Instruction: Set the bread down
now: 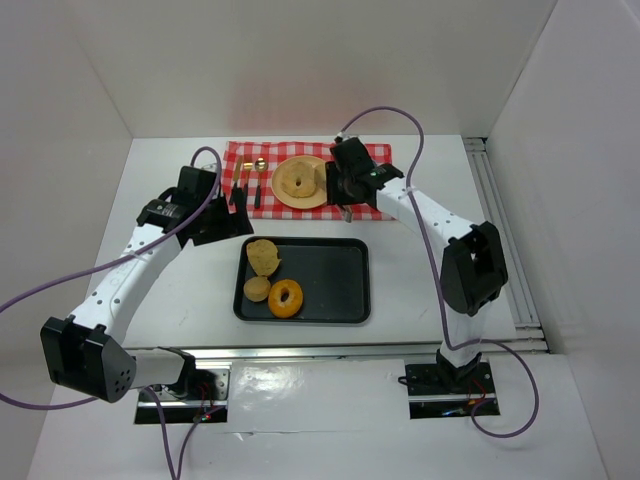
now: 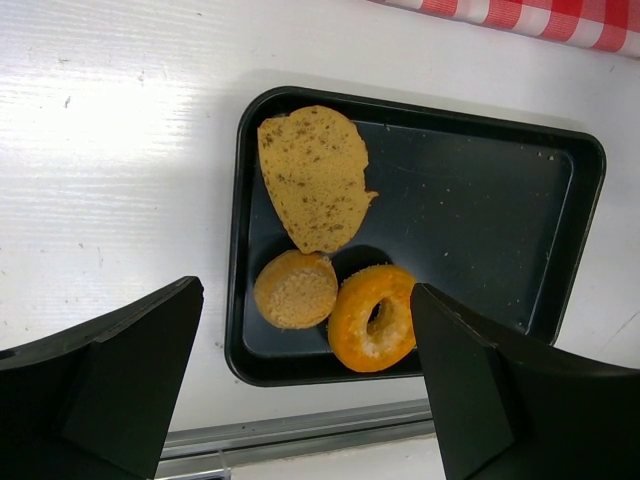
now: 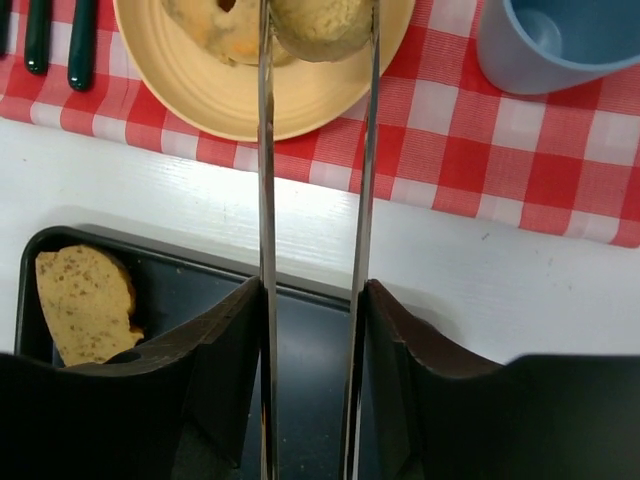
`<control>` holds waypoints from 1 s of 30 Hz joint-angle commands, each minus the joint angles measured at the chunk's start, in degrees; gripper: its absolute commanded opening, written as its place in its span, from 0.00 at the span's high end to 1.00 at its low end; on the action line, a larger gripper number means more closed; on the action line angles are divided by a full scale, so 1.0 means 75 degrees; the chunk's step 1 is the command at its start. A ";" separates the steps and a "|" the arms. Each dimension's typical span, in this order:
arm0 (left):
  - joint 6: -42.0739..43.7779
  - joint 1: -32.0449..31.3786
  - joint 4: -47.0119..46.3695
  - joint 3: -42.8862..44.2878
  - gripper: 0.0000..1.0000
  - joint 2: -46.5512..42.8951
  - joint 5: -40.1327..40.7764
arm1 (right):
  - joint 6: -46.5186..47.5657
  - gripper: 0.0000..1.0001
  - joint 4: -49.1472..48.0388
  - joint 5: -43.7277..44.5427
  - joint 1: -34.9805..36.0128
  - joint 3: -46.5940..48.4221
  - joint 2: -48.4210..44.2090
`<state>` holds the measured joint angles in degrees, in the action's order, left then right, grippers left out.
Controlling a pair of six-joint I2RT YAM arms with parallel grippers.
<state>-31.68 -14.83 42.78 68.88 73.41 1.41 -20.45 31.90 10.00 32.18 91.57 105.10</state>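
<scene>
The right jaws squeeze metal tongs (image 3: 265,200) that pinch a bread roll (image 3: 320,25) over the yellow plate (image 3: 230,95), so placing looks nearly done and next needs a gentle easing open, while the left jaws hang wide and empty above the tray (image 2: 480,220).

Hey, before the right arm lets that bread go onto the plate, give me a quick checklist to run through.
1. The tongs clamped in the right pincer: ok.
2. The bread roll gripped between the tong tips: ok.
3. The roll above the plate, not the cloth: ok.
4. The roll touching the plate: cannot tell.
5. The blue cup apart from the tongs: ok.
6. The left pincer open, away from the plate: ok.
</scene>
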 commanded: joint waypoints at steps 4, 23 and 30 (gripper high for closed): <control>0.0029 0.0102 -0.0138 0.0085 0.02 -0.0120 -0.0071 | 0.0078 0.48 -0.0468 -0.0138 -0.0026 0.0435 0.0459; 0.0029 0.0102 -0.0069 0.0015 0.03 -0.0120 -0.0141 | 0.0008 0.34 -0.0164 -0.0056 -0.0026 0.1009 -0.0032; 0.0029 0.0102 -0.0068 0.0015 0.03 -0.0120 -0.0141 | 0.0008 0.34 -0.0234 0.0399 0.0045 0.0905 -0.0827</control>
<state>-31.68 -14.37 42.81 68.88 73.41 1.15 -20.34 31.31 9.82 32.25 96.01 105.49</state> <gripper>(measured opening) 0.971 0.662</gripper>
